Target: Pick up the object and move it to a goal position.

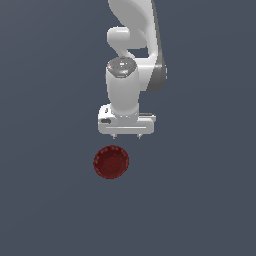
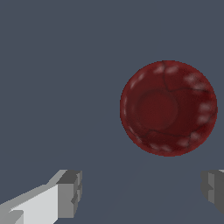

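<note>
The dark red round dish with a scalloped rim lies flat on the grey surface, below the arm in the exterior view. It also shows in the wrist view, seen from above. My gripper hangs above the surface, a little toward the exterior view's right of the dish and apart from it. Its jaws stand wide open and empty; in the wrist view the gripper shows two grey fingertips with nothing between them. The dish lies outside the gap between them.
The plain dark grey surface fills both views. The white arm rises above the gripper. No other objects show.
</note>
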{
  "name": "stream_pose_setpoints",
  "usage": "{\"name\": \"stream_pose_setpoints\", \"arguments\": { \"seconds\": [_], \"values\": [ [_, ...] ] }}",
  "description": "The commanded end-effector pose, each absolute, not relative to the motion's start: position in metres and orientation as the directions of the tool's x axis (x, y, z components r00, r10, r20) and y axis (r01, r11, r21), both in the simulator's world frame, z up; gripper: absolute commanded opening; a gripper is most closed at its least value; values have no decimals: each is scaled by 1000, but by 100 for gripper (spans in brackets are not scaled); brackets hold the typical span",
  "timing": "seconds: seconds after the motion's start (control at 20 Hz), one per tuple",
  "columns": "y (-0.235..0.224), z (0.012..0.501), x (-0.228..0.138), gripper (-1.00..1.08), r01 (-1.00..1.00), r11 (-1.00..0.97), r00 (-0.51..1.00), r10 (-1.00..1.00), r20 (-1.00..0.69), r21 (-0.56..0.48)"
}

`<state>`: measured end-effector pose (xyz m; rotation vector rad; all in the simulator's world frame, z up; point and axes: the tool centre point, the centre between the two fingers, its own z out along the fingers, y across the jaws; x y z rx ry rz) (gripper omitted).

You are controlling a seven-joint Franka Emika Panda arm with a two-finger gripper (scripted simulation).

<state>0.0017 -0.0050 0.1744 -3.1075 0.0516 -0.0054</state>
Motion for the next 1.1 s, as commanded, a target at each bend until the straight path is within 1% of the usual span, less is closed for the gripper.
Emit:
{"name": "stream_pose_setpoints", "arguments": {
  "seconds": [0.0, 0.3, 0.6, 0.85, 1.05],
  "values": [
    [-5, 174, 2, 28, -33, -999, 999, -33, 3, -34],
    [7, 183, 4, 28, -15, -999, 1000, -16, 16, -32],
    [8, 202, 10, 28, 6, -1000, 999, 5, 45, -15],
    [8, 238, 20, 28, 43, -999, 994, 44, 100, 17],
    [10, 285, 29, 28, 84, -995, 982, 93, 167, 57]
  ]
}}
